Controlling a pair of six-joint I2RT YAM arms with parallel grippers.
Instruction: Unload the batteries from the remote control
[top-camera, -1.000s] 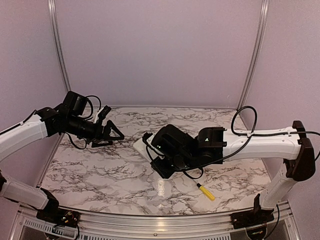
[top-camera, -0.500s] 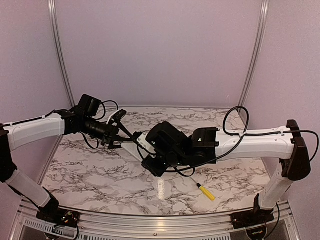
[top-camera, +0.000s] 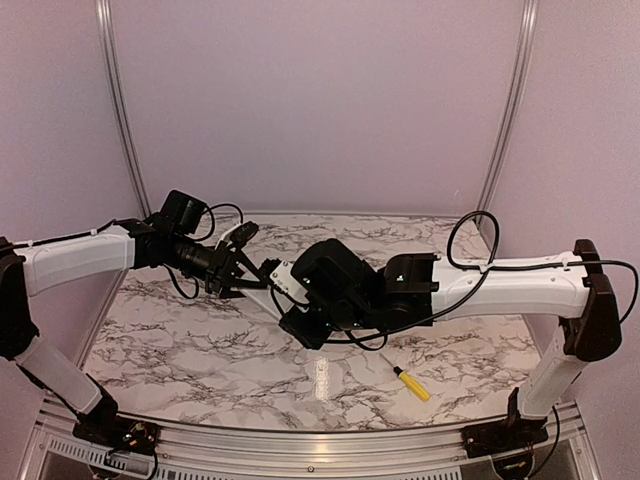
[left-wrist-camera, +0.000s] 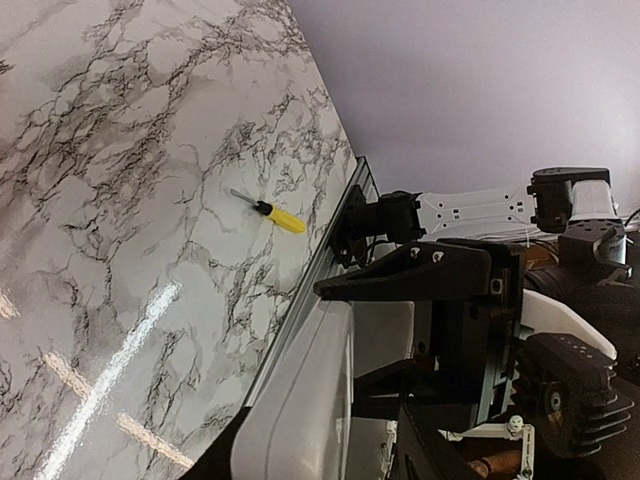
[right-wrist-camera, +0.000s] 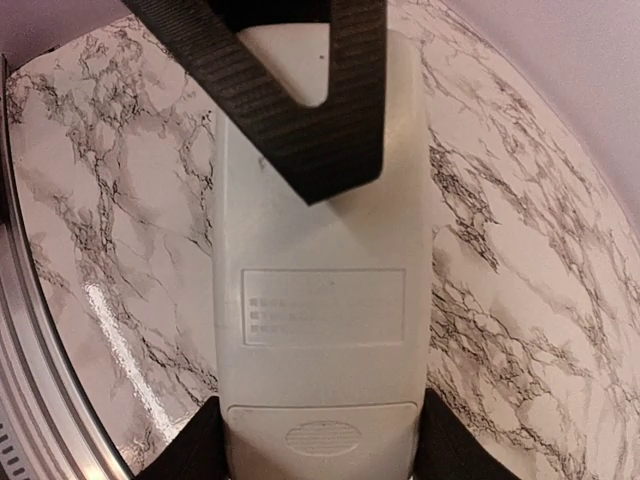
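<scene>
Remote control: hangs tilted above the marble tabletop, near its middle, between the two arms.

From the top view, reads only as a short white bar poking out of the right gripper toward the left gripper; gives no detail of its faces. From the right wrist, fills the frame lengthwise: smooth white back, a pale rectangular label midway, and at the near end a battery cover with a ribbed oval thumb grip, seated flush. From the left wrist, appears edge-on as a rounded white slab low in the frame, with the yellow-handled screwdriver lying on the tabletop well beyond it, close to the front rail.

Right gripper: clamps the remote control by its long edges at the cover end, a dark finger pressed against each side.

Left gripper: meets the opposite end, parted wide enough to straddle the bar. Lays one black finger across the white face in the right wrist view, and runs another just along the upper edge in its own view. Cannot tell whether squeezing the bar or merely around it.
</scene>
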